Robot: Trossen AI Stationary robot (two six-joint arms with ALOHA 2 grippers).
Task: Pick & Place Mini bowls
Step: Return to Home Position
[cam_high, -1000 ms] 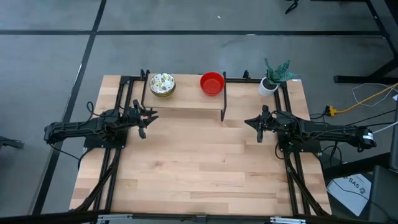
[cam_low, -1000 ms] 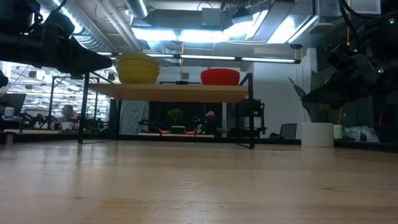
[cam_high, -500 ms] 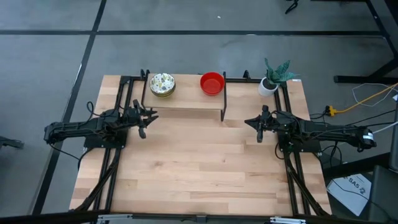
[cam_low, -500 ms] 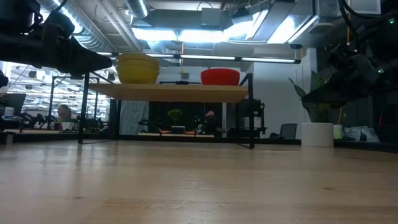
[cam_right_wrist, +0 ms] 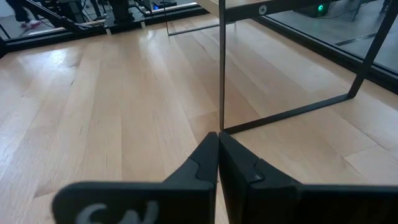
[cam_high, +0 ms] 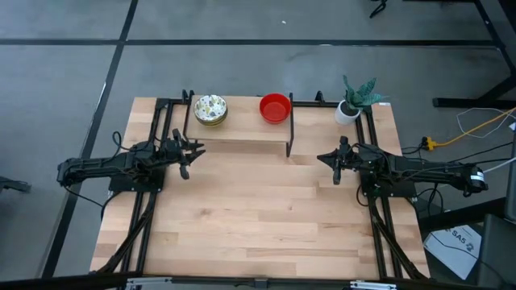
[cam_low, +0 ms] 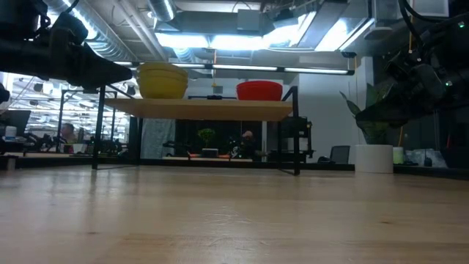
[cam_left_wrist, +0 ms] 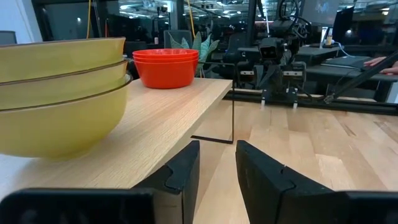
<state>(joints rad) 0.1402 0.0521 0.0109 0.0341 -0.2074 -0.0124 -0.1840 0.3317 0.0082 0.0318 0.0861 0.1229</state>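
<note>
Upper centre, the wooden shelf (cam_high: pixel 242 129) carries nested speckled round bowls (cam_high: pixel 210 109) and nested red round bowls (cam_high: pixel 275 107). Your left tool (cam_left_wrist: pixel 217 152) gapes slightly, empty; your right tool (cam_right_wrist: pixel 218 140) is closed.

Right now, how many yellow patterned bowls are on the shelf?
3 yellow patterned bowls, nested in one stack on the shelf beside the red bowls; none visible elsewhere.

Left bowl stack (cam_high: pixel 210 109), right bowl stack (cam_high: pixel 275 107), on shelf (cam_high: pixel 242 134) (at table (cam_high: pixel 258 209) rear)

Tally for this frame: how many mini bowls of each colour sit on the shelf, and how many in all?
Yellow patterned bowls: 3, in one stack
Red bowls: 3, in one stack
Total: 6, all on the shelf
</note>
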